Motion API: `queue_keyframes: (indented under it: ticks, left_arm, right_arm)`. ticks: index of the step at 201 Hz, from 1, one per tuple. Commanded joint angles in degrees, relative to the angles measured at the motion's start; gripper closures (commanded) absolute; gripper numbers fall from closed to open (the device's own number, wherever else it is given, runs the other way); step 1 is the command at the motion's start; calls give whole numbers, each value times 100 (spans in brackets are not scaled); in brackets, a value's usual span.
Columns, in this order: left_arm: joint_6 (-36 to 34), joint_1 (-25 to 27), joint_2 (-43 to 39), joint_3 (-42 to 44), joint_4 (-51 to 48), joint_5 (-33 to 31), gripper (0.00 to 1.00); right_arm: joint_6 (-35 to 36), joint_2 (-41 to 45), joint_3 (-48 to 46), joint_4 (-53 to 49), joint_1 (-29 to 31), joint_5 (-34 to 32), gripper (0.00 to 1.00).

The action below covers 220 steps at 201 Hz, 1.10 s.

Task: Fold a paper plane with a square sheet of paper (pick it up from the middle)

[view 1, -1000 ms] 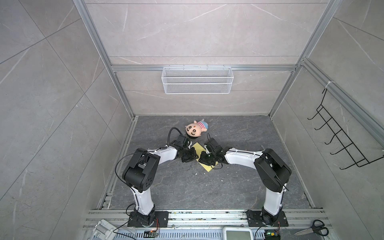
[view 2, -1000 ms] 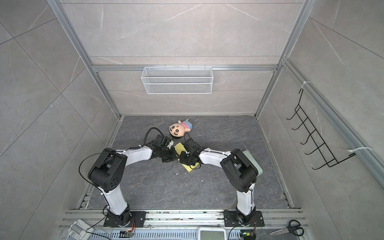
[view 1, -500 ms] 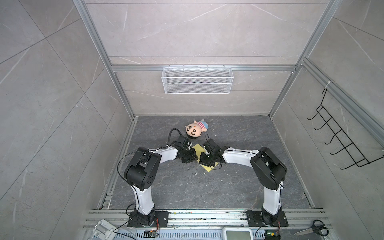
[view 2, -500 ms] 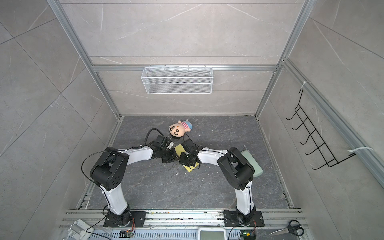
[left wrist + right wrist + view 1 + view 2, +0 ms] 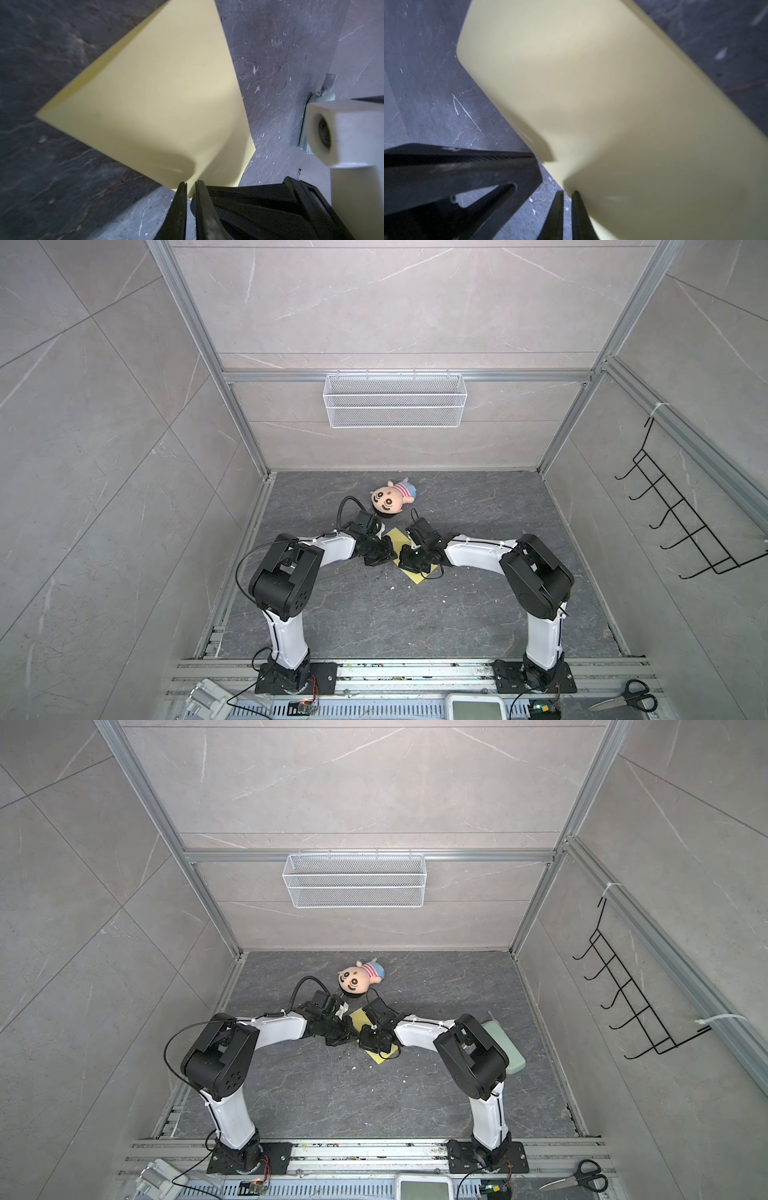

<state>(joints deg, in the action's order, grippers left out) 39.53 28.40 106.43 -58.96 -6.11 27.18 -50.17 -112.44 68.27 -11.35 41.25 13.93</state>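
The square sheet of paper point(image 5: 395, 536) point(image 5: 358, 1019) is pale yellow and lies on the dark floor between both grippers. In the left wrist view the sheet point(image 5: 158, 93) curls up off the floor near its edge. My left gripper point(image 5: 190, 185) point(image 5: 390, 560) is shut on that edge, with yellow showing between its fingers. My right gripper point(image 5: 568, 193) point(image 5: 402, 562) is shut on the same edge of the sheet point(image 5: 612, 104), which bows upward there. The two grippers nearly touch at that edge's middle. A paper plane is not in view.
A plush doll point(image 5: 388, 499) lies just behind the grippers. A pale green pad point(image 5: 505, 1048) sits on the floor behind the right arm's elbow. A wire basket point(image 5: 395, 406) hangs on the back wall, a hook rack point(image 5: 681, 522) on the right wall. Scissors point(image 5: 627, 701) lie at the front right.
Both grippers' jaws have narrowed on the sheet's edge. The right arm's elbow has shifted slightly leftward. The sheet and doll stay in place.
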Motion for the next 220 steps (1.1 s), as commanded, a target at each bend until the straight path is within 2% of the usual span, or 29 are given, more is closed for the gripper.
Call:
queue_keyframes:
  ticks: [1, 89, 220]
  left_arm:
    - [-134, 17, 128, -173, 71, 110, 87]
    - [-176, 20, 264, -169, -247, -198, 89]
    - [-239, 16, 273, -160, -431, -382, 90]
  right_arm:
    - [30, -146, 95, -196, 23, -22, 86]
    - [68, 54, -40, -304, 26, 152, 86]
    - [199, 793, -1007, -806, -8, 96, 86]
